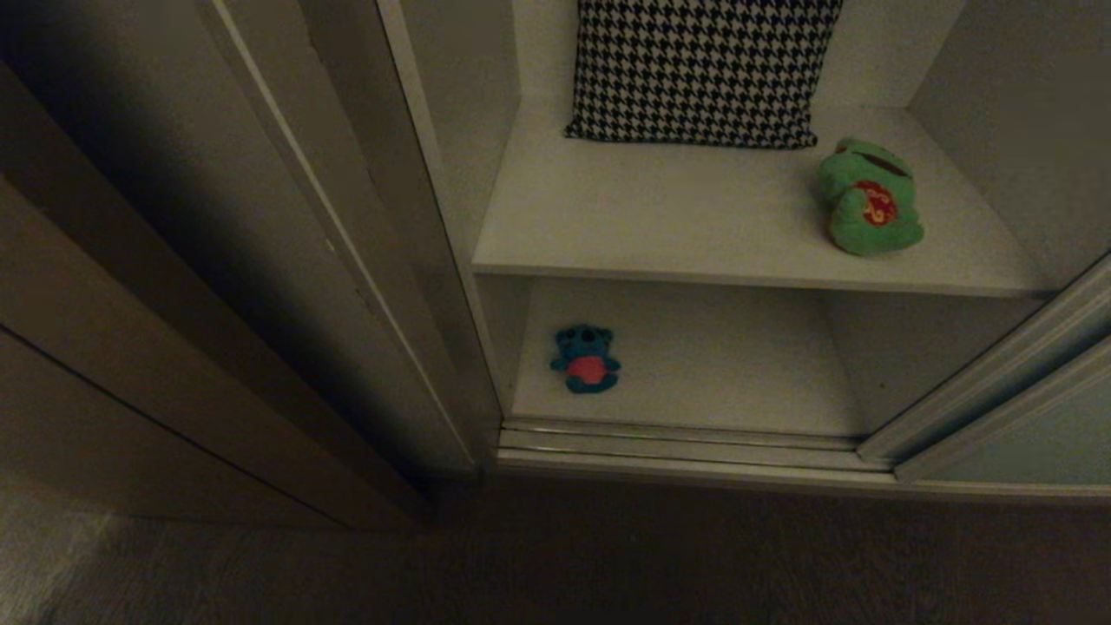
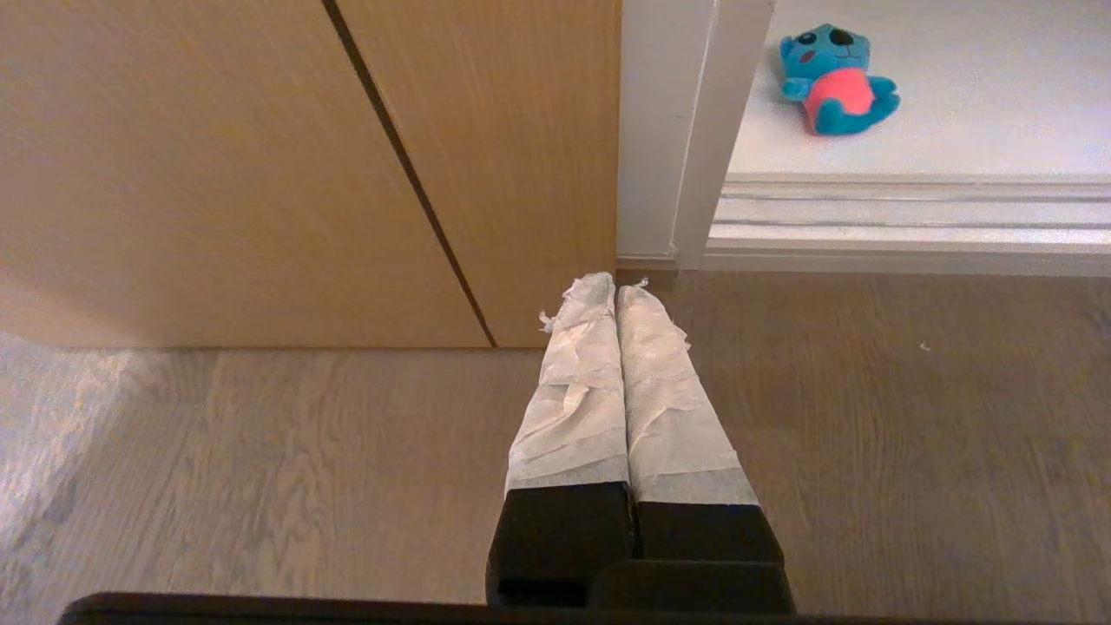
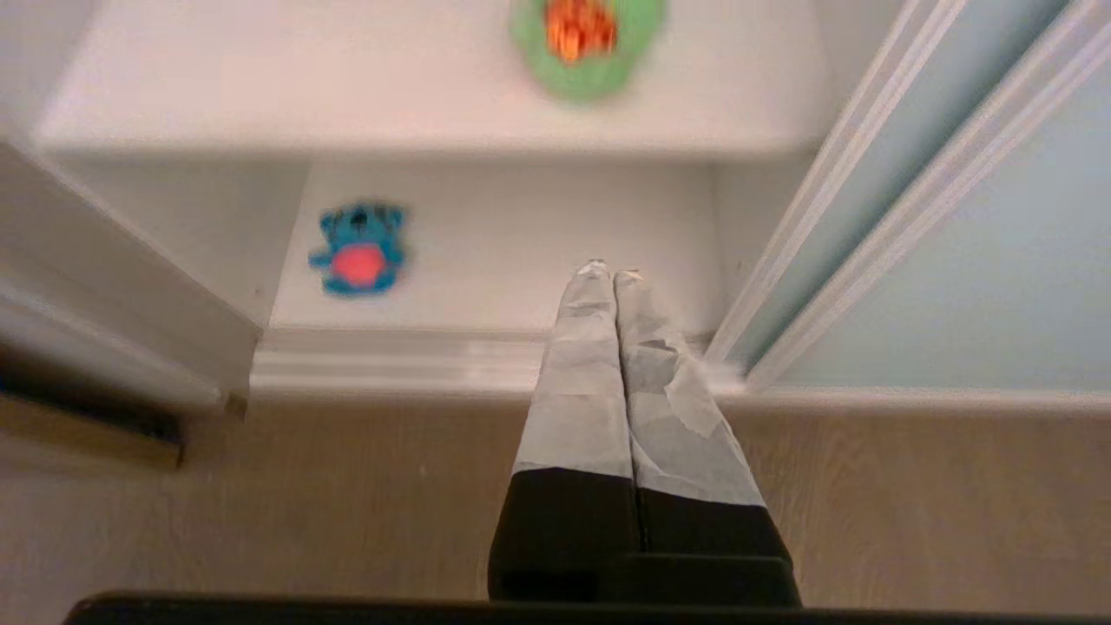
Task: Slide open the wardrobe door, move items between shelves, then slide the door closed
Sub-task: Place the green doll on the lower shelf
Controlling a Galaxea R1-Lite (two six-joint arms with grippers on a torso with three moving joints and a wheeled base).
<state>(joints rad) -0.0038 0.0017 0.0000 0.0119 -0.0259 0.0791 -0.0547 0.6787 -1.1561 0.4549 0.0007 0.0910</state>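
my right gripper [image 3: 614, 276], fingers pressed together and empty, should spread before descending on the blue plush [image 3: 358, 250] under the upper shelf [image 3: 417, 139].

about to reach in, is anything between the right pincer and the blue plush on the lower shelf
Nothing visible. The sliding door is off to the side, and bare lower shelf lies between the shut right pincer and the blue plush.
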